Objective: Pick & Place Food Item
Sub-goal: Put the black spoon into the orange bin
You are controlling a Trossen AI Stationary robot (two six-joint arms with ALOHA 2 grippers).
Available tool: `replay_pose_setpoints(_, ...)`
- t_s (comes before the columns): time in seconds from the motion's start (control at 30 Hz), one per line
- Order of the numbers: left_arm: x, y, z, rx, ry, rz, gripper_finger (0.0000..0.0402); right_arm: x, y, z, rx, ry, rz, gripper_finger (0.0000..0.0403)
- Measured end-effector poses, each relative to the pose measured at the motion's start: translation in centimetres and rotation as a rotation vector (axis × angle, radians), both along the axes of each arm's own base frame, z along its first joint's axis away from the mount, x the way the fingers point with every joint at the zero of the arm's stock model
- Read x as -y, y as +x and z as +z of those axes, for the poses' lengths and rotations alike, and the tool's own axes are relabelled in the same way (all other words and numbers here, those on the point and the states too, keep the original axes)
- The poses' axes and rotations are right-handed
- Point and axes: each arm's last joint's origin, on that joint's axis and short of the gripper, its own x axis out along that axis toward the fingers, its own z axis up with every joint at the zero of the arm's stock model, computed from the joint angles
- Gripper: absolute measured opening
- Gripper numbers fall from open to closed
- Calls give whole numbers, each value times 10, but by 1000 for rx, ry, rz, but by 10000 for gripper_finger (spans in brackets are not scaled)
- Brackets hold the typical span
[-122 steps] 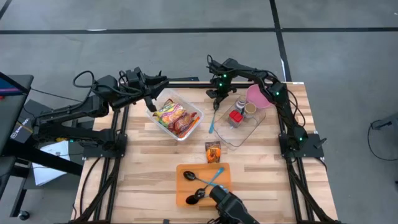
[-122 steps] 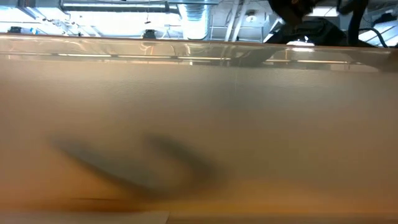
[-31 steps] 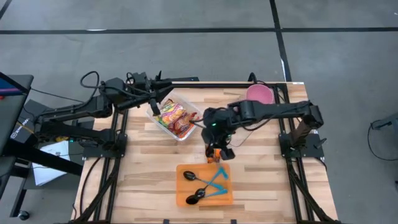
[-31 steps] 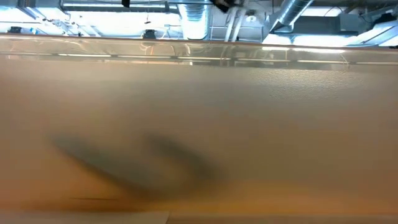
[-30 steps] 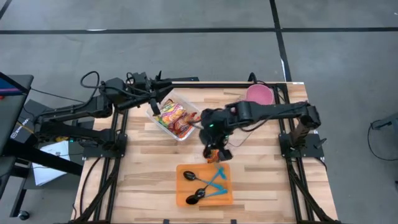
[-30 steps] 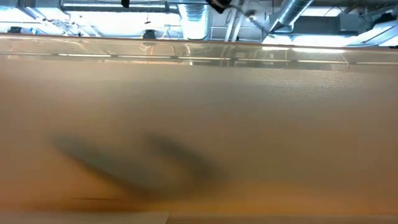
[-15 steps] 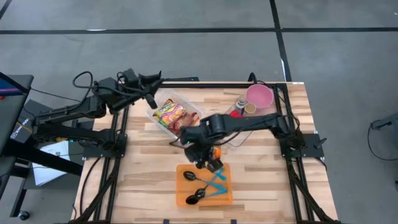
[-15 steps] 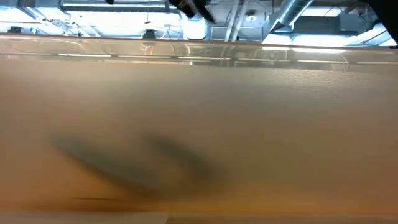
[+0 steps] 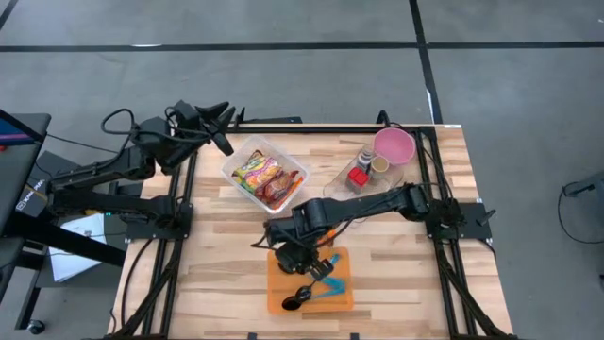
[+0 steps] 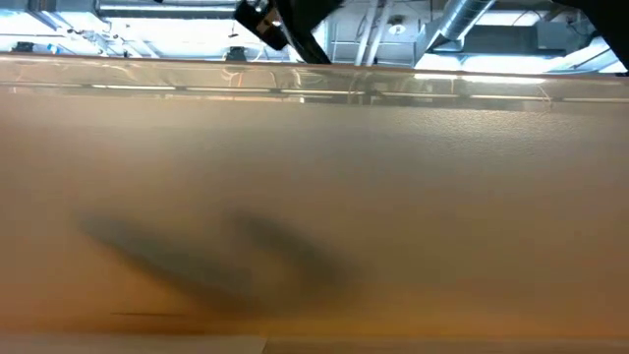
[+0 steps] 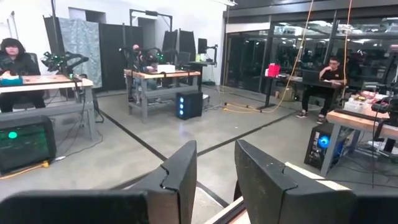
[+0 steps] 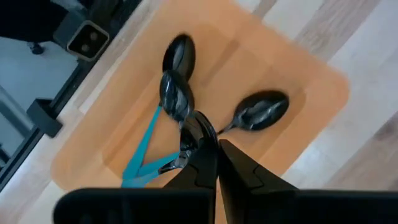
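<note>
A clear container [image 9: 229,166] of colourful snack packets [image 9: 264,178] stands at the table's far left of centre. My right gripper [image 9: 291,255] reaches across to the orange tray [image 9: 274,302] near the front edge. In the right wrist view it [image 12: 211,140] is shut, with a spoon held between its fingertips, just above the black spoons [image 12: 177,93] with teal handles. A small orange packet shows only in part; my right arm covers much of the spot beyond the tray. My left gripper [image 9: 222,123] is open [image 11: 216,180], raised off the table's far left corner and facing the room. My right gripper's shut fingertips [image 12: 200,127] hold a spoon over the orange tray, coming from above.
A clear tray [image 9: 382,194] at the far right holds a red item [image 9: 357,177] and small cups, with a pink bowl [image 9: 394,144] beside it. The low view is filled by a blurred tan surface [image 10: 314,216]. People sit at desks in the room beyond [image 11: 329,68].
My right gripper has gone from beside the clear tray at the far right toward the table's near edge, and now stands over the orange tray. My left gripper has drawn back from the container's far rim toward the far left corner.
</note>
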Motion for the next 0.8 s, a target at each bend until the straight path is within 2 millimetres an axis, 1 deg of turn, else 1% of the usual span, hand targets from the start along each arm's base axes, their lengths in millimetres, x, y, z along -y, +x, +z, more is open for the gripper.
replay_pose_setpoints(0.43, 0, 0, 0, 2, -3, 0, 104, -3, 6, 3, 75, 59, 34, 0)
replay_pose_setpoints(0.53, 0, 0, 0, 2, -3, 0, 104, -5, 12, -10, 50, 94, 52, 0)
replay_pose_setpoints(0.6, 0, 0, 0, 2, -3, 1, 104, -3, 12, -23, -21, 92, 48, 0)
replay_pose_setpoints(0.63, 0, 0, 0, 2, -3, 1, 104, -2, 15, -27, -14, 95, 45, 0)
replay_pose_setpoints(0.73, 0, 0, 0, 0, -4, 1, 104, 2, 14, -30, -39, 58, 42, 0)
replay_pose_setpoints(0.8, 0, 0, -1, -5, -5, 1, 104, 3, 18, -34, -22, 60, 50, 0)
